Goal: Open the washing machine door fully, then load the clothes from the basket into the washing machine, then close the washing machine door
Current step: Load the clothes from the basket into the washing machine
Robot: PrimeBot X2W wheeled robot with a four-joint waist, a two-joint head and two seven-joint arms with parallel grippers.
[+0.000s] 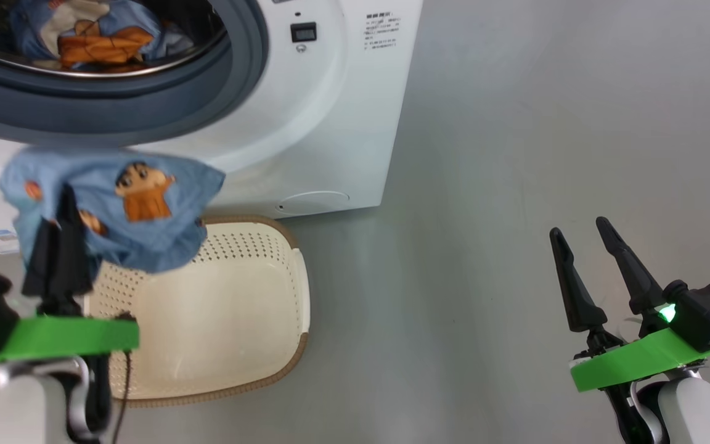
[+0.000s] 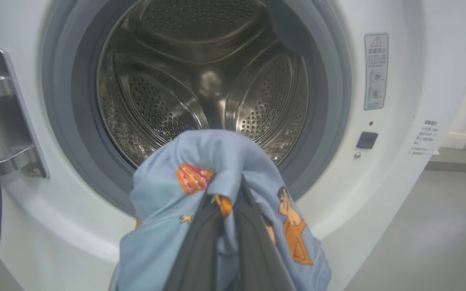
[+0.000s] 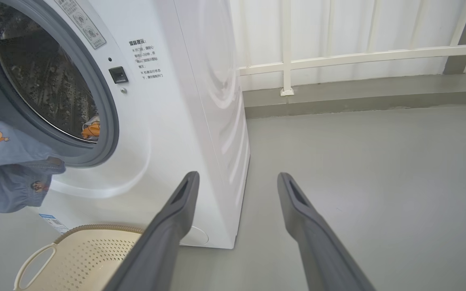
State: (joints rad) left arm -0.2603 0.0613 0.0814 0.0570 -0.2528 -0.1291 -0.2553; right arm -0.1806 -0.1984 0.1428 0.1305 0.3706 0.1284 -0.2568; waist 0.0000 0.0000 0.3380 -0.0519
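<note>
**Light blue garment** (image 1: 139,216), cartoon-printed: clamped between the closed fingers of the left gripper (image 1: 66,200) and bunched over their tips. It hangs in the air over the basket's left side, in front of the lower part of the grey-blue seal ring (image 1: 145,105), outside the drum.

**Second printed garment** (image 1: 96,37): lies inside the steel drum (image 2: 200,81).

**Washing machine** (image 1: 330,123): white front-loader, opening uncovered. A metal hinge bracket (image 2: 6,117) sits at the opening's left in the left wrist view.

**Basket** (image 1: 302,296): cream, perforated, with a brown rim. It stands on the grey floor (image 1: 484,185) just in front of the machine.

**Right gripper** (image 1: 579,227): fingers spread wide with floor showing between them, well apart from the machine's right side.

**White railing** (image 3: 338,56): runs along the wall behind the machine.
</note>
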